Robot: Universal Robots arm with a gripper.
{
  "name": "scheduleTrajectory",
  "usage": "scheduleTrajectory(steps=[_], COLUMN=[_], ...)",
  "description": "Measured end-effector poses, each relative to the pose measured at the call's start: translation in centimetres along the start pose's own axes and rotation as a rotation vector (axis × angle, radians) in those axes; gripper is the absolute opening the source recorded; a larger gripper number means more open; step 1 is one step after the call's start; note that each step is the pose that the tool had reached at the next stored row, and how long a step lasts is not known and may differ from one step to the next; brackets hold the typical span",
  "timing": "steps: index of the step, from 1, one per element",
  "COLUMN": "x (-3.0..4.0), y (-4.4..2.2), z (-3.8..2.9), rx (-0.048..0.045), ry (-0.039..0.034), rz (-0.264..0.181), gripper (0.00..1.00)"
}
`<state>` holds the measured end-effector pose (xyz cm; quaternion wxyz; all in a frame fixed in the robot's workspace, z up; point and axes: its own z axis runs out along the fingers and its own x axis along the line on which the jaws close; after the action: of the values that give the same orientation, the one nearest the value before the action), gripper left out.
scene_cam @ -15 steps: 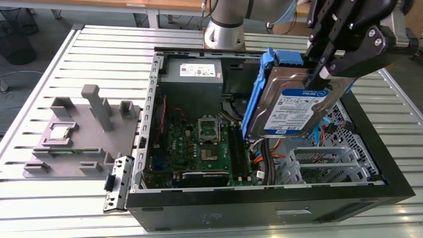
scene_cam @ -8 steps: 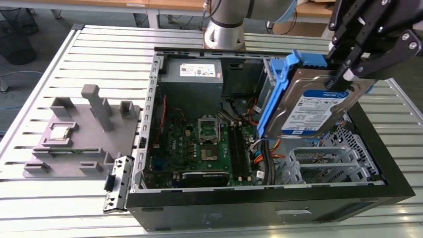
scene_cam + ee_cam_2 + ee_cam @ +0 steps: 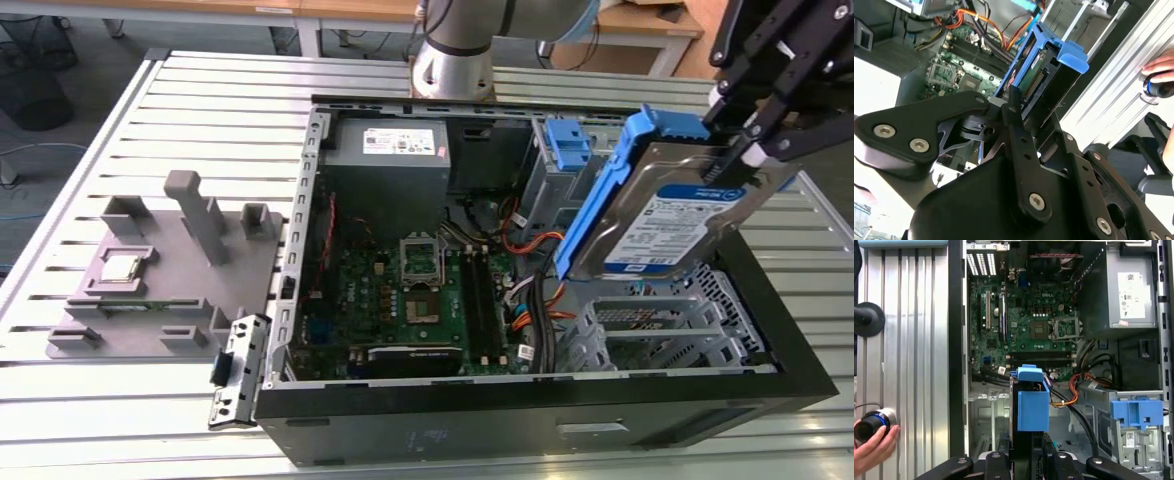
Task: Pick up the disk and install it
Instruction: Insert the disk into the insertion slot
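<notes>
The disk (image 3: pixel 667 222), a silver-grey drive with a white-and-blue label and blue rails, hangs tilted on edge above the right side of the open computer case (image 3: pixel 534 420) in the exterior view. My gripper (image 3: pixel 742 152) is shut on its upper end, black fingers clamping both faces. In the second wrist view the fingers (image 3: pixel 1013 107) pinch the disk (image 3: pixel 1040 75) near its connector end, with the motherboard behind it. In the first wrist view the disk (image 3: pixel 1032 405) shows edge-on with its blue rail toward the camera, held by the gripper (image 3: pixel 1024 462) over the metal drive cage.
The case holds a green motherboard (image 3: pixel 414 290), a grey power supply (image 3: pixel 387 145), orange cables, a metal drive cage (image 3: pixel 654 325) and a lone blue bracket (image 3: pixel 570 145). A grey fixture (image 3: pixel 160 270) sits on the slatted table at the exterior view's left. A person's hand (image 3: pixel 874 447) holds a small dark object beside the case.
</notes>
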<state>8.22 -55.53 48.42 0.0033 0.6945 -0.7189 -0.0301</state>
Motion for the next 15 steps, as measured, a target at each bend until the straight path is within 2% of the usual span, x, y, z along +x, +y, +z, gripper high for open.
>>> scheduleTrajectory(steps=[10, 12, 15], x=[-0.06, -0.01, 0.08], y=[-3.5, -3.96, -4.25], z=[0.13, 0.36, 0.75], rx=[-0.0038, -0.004, -0.0039], ry=[0.0001, -0.0004, -0.0009], rz=[0.0, 0.0, 0.0], gripper=[0.35, 0.35, 0.35])
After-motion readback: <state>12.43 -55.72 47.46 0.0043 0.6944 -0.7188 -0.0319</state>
